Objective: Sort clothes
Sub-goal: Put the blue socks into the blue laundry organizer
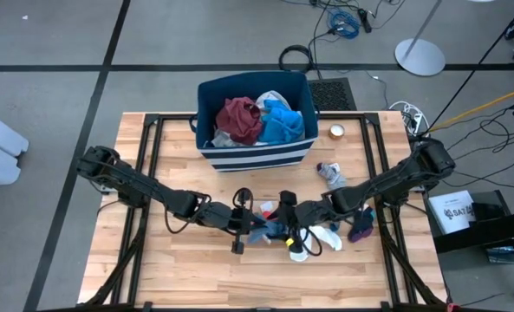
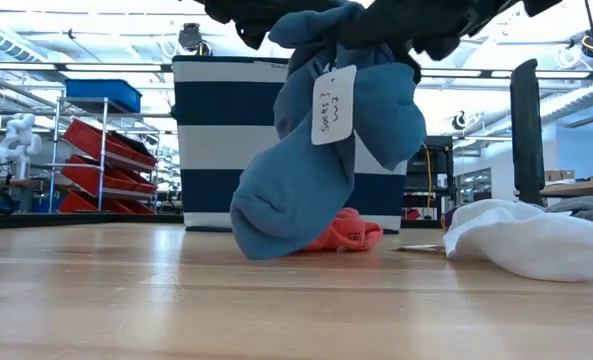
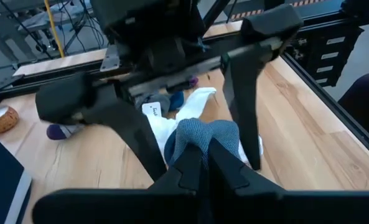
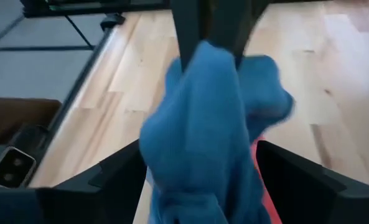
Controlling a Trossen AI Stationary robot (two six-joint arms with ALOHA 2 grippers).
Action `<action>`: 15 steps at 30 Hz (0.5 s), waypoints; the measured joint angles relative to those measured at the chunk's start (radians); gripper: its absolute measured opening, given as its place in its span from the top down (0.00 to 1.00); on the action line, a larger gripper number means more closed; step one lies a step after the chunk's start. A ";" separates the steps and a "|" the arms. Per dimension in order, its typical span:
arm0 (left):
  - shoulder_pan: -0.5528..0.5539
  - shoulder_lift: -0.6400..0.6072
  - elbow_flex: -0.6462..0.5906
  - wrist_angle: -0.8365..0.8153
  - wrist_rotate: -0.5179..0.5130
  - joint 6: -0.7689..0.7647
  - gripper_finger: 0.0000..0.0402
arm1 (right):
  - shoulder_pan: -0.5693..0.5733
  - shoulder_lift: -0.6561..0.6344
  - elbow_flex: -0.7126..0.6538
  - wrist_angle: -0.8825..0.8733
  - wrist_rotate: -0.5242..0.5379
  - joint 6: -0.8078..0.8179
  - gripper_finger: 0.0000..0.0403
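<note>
Low view shows me a blue sock hanging mid-desk with its long axis near vertical, cuff up among the dark fingers, toe down and just meeting the desk. A white tag hangs on its front.

The left gripper is clenched on a fold of this sock; in its wrist view the two fingers are pinched together with blue knit bulging above them. The right gripper stands released, one finger on each side of the hanging fabric, which fills the gap between them without being pressed. In the high view both grippers meet over the desk's front centre, left from the left side, right from the right, so both are equally near.

I judge the next move turns on this: the sock lies straight between the right jaws, and they need only close.

A coral piece lies behind the toe, a white garment to one side. The striped bin stands at the far edge, holding maroon and blue pieces.
</note>
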 joint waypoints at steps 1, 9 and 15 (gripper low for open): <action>0.000 0.000 0.000 0.000 0.000 0.001 0.96 | -0.004 0.010 0.000 0.013 -0.004 0.000 0.30; 0.000 0.000 0.000 -0.015 0.009 0.001 0.96 | -0.030 0.098 0.000 0.020 -0.002 0.002 0.37; 0.000 0.000 0.001 -0.134 0.011 -0.058 0.96 | -0.045 0.125 0.000 0.020 0.002 0.006 0.59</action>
